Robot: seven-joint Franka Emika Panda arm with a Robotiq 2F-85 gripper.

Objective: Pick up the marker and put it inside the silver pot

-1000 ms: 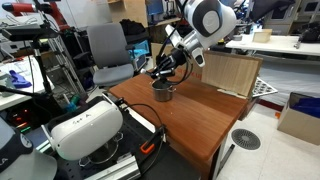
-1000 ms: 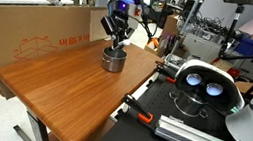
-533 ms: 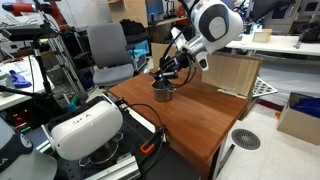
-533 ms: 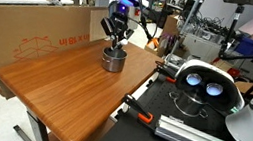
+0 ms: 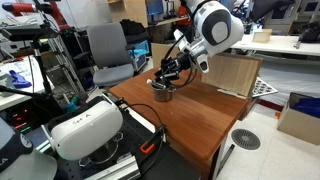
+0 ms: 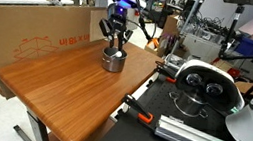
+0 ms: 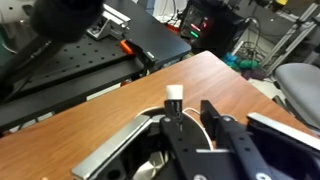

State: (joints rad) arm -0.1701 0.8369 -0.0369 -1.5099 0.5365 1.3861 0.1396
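Note:
The silver pot (image 5: 162, 92) stands on the wooden table near its far edge and also shows in an exterior view (image 6: 114, 60). My gripper (image 5: 166, 76) reaches over it at a steep slant, fingertips just above the rim (image 6: 116, 41). In the wrist view the gripper (image 7: 189, 108) has its jaws apart, with table and pot rim (image 7: 120, 147) showing through the gap. The marker's whitish end (image 7: 174, 95) stands by the tip of the left finger, not between the jaws. The rest of the marker is hidden behind the finger and seems to reach down into the pot.
A brown cardboard box (image 6: 42, 28) stands along the table's far side, close behind the pot. A white headset on a stand (image 6: 203, 87) and black equipment with an orange-handled clamp (image 5: 148, 147) sit beside the table. An office chair (image 5: 108, 55) stands behind.
The arm's upper links have shifted slightly. The gripper stays over the pot at about the same height.

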